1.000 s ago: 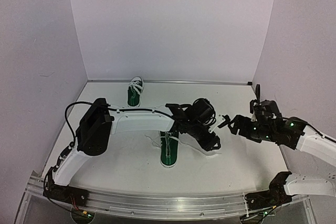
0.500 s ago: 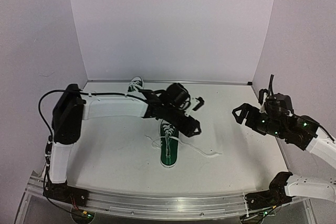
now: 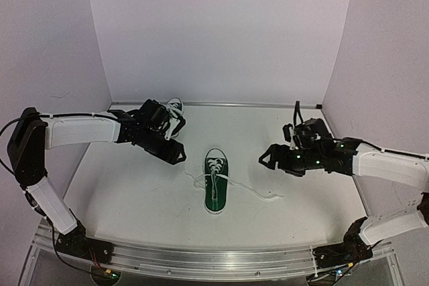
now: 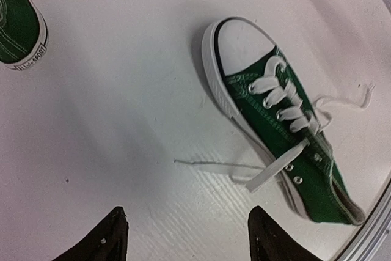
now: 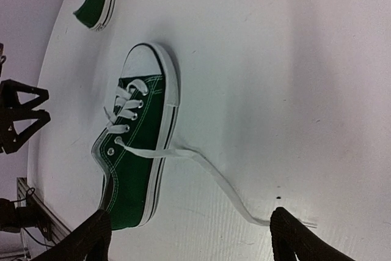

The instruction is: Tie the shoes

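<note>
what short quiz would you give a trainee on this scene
1. True or false: the near shoe has its laces untied.
2. The left gripper holds: A a lace, B a shoe, C nothing.
3. Which gripper is nearer the far shoe?
Key: 1 true; 2 C; 3 left.

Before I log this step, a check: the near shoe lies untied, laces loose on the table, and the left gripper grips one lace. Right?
No. The left gripper is open and holds nothing, as the left wrist view shows. The near shoe does lie untied.
</note>
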You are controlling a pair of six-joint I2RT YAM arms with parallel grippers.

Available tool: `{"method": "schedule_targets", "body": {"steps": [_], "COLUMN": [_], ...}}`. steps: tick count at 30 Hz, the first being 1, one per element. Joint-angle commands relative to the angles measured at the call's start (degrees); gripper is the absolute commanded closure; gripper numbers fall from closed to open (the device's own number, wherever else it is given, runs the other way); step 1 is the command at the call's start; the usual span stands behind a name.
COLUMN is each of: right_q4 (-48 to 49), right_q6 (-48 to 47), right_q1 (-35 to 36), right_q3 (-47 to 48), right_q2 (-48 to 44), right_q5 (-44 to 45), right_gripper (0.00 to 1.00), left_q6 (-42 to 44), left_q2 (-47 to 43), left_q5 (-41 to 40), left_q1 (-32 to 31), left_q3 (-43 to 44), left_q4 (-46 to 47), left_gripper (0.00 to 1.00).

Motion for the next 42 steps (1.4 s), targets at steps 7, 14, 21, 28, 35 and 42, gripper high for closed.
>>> {"method": "schedule_targets", "body": {"steps": [7,14,21,28,35,42], "right_q4": [7.3,8.0,7.2,4.8,2.3,0.5], "right_q6": [-0.1,0.3,1.7,1.6,0.1,-0.4], "right_q1": [10.7,10.7,8.2,4.4,0.8,-1.9], "right_q3": [9.2,7.1,2.5,-0.9,-2.3,-4.2], "right_q2": [14.2,12.4,6.1,0.2,-2.5,-6.1], "right_q5": [-2.3,-0.3,0.4,0.1,-0.4,0.3], "right_gripper": [0.14,0.11,0.10,0.09,0.09,0.09], "left_q6": [28.7,45.9,53.1,55.6,56.7,53.6], "left_q2": [4.9,12.3,20.6,25.3,27.4,24.4], "left_q5": [9.7,15.7,16.8,13.4,6.1,4.2], "left_q1": [0.3,0.3,0.3,0.2,-2.1,-2.4], "left_q3": [3.1,10.5,17.0,18.7,17.9,15.8], "left_q4": [-6.9,-11.1,-13.7,-14.2,-13.5,-14.1], "left_gripper": [0.36,0.40,0.46,0.51,0.69,0.99]}}
